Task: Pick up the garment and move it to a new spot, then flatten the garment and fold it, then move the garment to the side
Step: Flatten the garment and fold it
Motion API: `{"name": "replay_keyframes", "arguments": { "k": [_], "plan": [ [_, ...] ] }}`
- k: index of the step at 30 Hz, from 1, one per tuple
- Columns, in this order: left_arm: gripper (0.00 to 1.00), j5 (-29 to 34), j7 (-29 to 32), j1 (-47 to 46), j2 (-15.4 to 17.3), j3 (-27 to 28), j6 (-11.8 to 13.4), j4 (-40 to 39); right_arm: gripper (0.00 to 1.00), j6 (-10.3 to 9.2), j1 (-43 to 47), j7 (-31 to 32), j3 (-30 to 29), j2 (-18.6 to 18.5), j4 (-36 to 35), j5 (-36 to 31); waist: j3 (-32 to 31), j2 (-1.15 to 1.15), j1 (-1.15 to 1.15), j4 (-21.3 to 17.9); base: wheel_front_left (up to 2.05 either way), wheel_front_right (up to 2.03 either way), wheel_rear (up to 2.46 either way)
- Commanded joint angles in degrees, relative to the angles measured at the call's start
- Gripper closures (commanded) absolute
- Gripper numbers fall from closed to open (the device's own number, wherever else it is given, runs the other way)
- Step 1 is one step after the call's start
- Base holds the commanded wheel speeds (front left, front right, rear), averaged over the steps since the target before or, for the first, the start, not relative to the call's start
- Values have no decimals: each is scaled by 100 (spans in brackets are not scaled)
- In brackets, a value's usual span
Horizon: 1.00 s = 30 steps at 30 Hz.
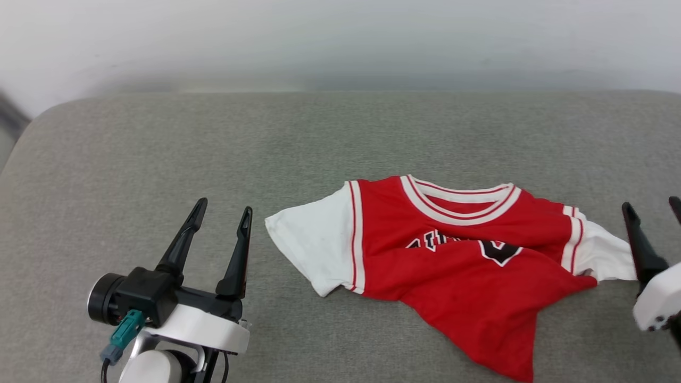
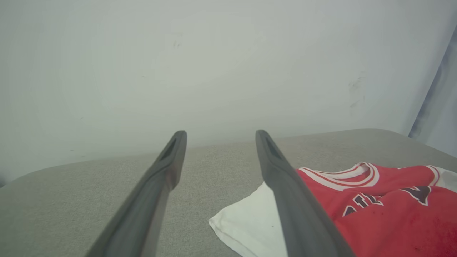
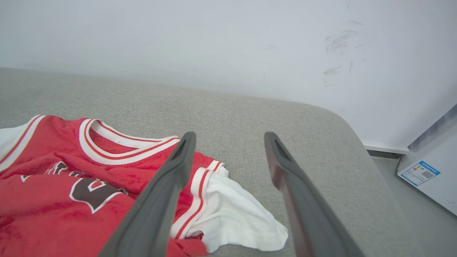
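Note:
The garment (image 1: 452, 250) is a red jersey with white sleeves and a striped neck, lying on the grey cushion (image 1: 159, 149) right of centre. Its lower red part is folded up over the black print, and a red corner trails toward the front edge. My left gripper (image 1: 223, 210) stands open to the left of the left sleeve, apart from it. My right gripper (image 1: 653, 207) is open at the right edge, just beside the right sleeve (image 3: 235, 210). In the left wrist view the garment (image 2: 385, 200) lies right of my open left gripper (image 2: 221, 134). My right gripper (image 3: 230, 135) holds nothing.
A pale wall (image 1: 340, 42) runs behind the cushion. The cushion's rounded right end (image 3: 342, 121) drops to a grey floor, where a white box with a blue label (image 3: 419, 173) stands. Bare cushion stretches to the left and behind the garment.

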Motion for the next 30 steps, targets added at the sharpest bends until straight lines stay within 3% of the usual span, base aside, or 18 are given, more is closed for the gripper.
{"name": "replay_keyframes", "arguments": {
  "k": [1,6,11,15,18,23,30],
  "plan": [
    [0,-54,-14,74,31,28,15,-30,0,-3,215,-210,-111,281,-199,-75,-32,0,0,-151,0,0,0],
    [0,-182,172,144,131,15,-75,-32,0,-3,592,-710,-252,941,-688,-197,21,0,0,-386,0,0,0],
    [0,-491,1002,-91,437,-176,-275,-62,0,-3,563,-883,-247,1183,-934,-348,179,0,0,-579,0,0,0],
    [0,-832,2116,-554,830,-289,-360,-87,0,-3,429,-807,-369,1274,-1066,-403,358,0,0,-665,0,0,0],
    [0,-1447,3250,-984,1054,-346,-389,-14,0,-3,350,-740,-439,1328,-1168,-424,479,0,0,-710,0,0,0],
    [0,-2236,5249,-1717,1728,-761,-414,195,0,-3,237,-777,-402,1402,-1237,-483,710,0,0,-813,0,0,0],
    [0,-2877,6447,-2581,1999,-1017,-421,698,0,-3,211,-852,-316,1437,-1123,-508,979,0,0,-936,0,0,0]
  ]
}}
